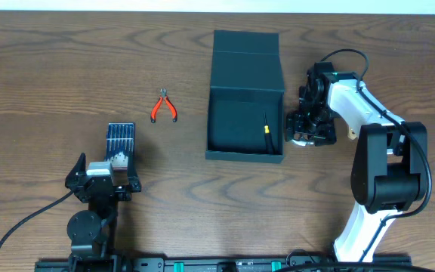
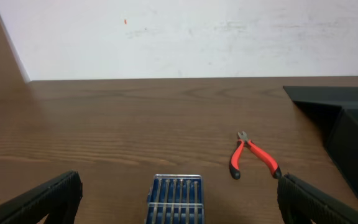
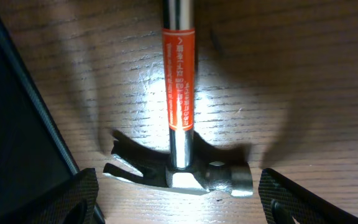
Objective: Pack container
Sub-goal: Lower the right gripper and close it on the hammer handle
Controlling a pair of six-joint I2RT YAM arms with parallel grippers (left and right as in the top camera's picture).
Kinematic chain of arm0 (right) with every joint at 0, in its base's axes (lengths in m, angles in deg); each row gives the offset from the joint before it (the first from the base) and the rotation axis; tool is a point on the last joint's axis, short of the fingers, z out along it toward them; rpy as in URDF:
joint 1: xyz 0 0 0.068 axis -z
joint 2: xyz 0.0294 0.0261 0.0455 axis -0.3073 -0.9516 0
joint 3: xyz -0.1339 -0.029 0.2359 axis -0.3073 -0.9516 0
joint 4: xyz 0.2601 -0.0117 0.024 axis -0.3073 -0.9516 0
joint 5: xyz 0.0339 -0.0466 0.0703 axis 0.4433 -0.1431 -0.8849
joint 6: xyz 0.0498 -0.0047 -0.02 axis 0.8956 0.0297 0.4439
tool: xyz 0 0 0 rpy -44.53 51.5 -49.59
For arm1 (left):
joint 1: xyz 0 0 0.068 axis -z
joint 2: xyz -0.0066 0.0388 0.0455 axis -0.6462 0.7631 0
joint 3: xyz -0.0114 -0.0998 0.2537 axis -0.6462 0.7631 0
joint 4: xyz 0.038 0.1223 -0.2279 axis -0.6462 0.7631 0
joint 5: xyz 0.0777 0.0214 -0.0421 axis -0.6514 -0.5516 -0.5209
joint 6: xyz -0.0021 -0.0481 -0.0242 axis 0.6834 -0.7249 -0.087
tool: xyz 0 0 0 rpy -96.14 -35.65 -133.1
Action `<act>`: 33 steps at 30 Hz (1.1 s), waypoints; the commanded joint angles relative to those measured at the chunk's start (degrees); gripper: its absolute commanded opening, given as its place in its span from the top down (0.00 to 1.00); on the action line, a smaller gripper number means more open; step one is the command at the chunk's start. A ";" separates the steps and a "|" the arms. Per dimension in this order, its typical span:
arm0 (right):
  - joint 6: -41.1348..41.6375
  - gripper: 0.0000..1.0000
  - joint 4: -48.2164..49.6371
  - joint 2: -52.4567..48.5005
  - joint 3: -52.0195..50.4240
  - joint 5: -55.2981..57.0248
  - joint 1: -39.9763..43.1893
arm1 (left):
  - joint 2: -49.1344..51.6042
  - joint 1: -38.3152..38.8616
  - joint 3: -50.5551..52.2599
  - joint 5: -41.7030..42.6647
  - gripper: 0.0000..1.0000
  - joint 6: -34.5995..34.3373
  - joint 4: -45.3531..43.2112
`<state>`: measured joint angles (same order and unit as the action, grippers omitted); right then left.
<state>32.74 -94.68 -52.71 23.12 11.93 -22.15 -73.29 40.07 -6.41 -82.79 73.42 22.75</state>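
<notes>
Here, claw hammer [image 3: 179,168] beside container [image 3: 11,124], orange label [image 3: 178,81] writing unreadable

Left claw [image 2: 179,200] and right claw [image 3: 178,198], both with fingers wide apart.

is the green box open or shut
Open. The flap lid of the dark teal-green matte square box lies folded back behind it, exposing the inside, where a slim black, yellow-tipped tool lies.

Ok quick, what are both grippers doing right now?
Left gripper: open, empty, near the blue case.
Right gripper: open around the hammer, not gripping it.
</notes>
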 commanded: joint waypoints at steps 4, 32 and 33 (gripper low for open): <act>1.27 0.15 0.11 0.61 -0.31 1.31 0.07 | -0.33 0.28 1.62 -0.09 0.01 0.52 1.01; 1.25 0.25 3.37 0.61 -3.15 0.98 0.85 | -0.35 0.28 1.64 -0.09 0.01 0.52 1.01; 1.25 0.27 3.34 0.61 -3.15 0.98 0.85 | -0.35 0.28 1.62 -0.09 0.01 0.52 1.01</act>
<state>33.53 -91.73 -52.34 20.95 13.50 -21.71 -73.29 40.07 -6.41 -82.79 73.42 22.75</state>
